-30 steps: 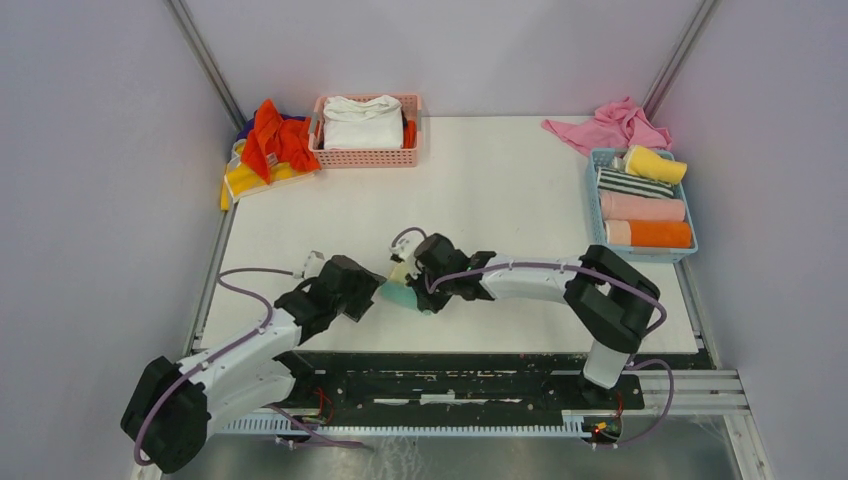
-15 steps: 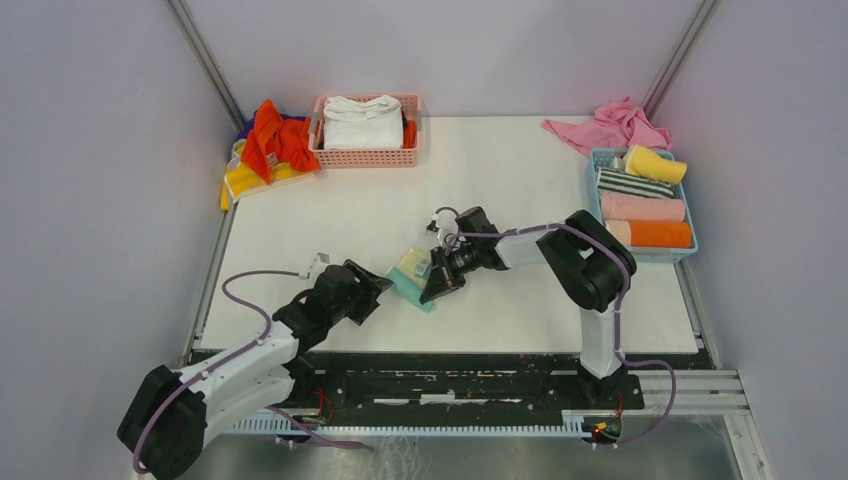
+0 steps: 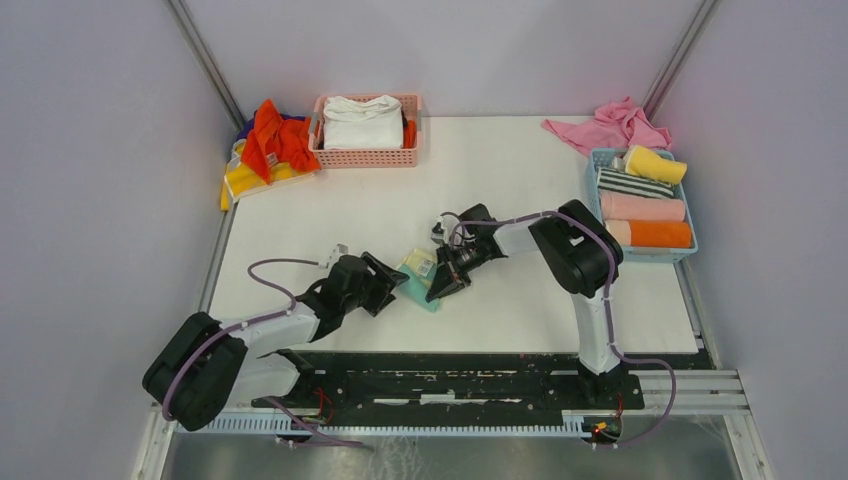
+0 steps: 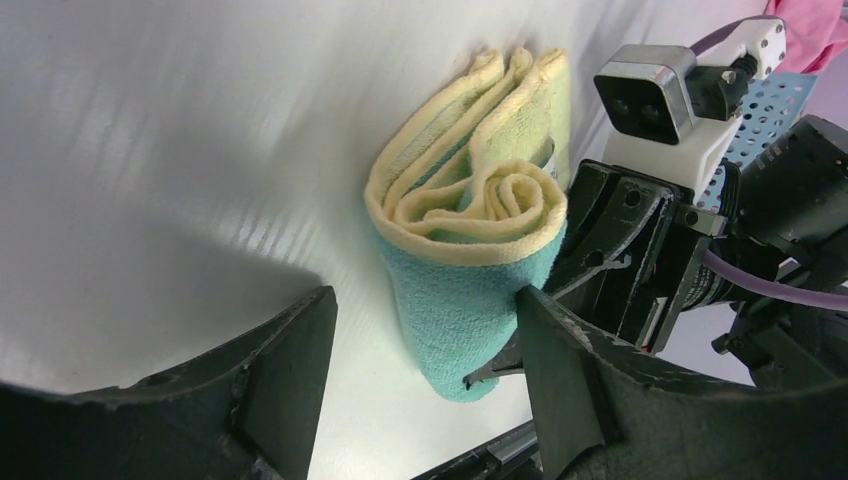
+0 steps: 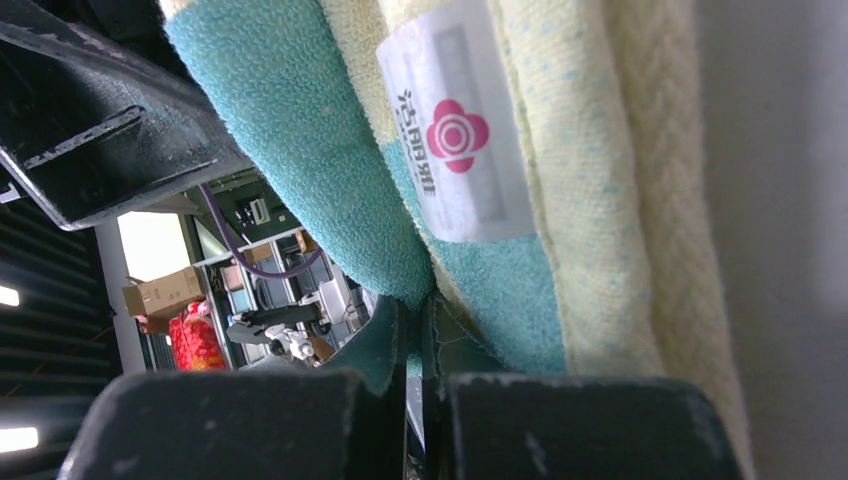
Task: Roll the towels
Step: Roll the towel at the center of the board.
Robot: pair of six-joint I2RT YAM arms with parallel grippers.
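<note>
Lying mid-way on the white table (image 3: 500,170), the pale yellow and teal towel (image 4: 470,260) forms a fat terry roll, its spiral end showing. Fingers pressed together, the right gripper (image 5: 415,330) pinches its teal edge. Empty, the left gripper (image 4: 425,300) gapes wide just beside it.

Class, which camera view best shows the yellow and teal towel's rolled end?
Left wrist view: the yellow and teal towel shows its spiral end clearly. Top view shows it tiny from above; right wrist view, only close-up cloth and label.
</note>
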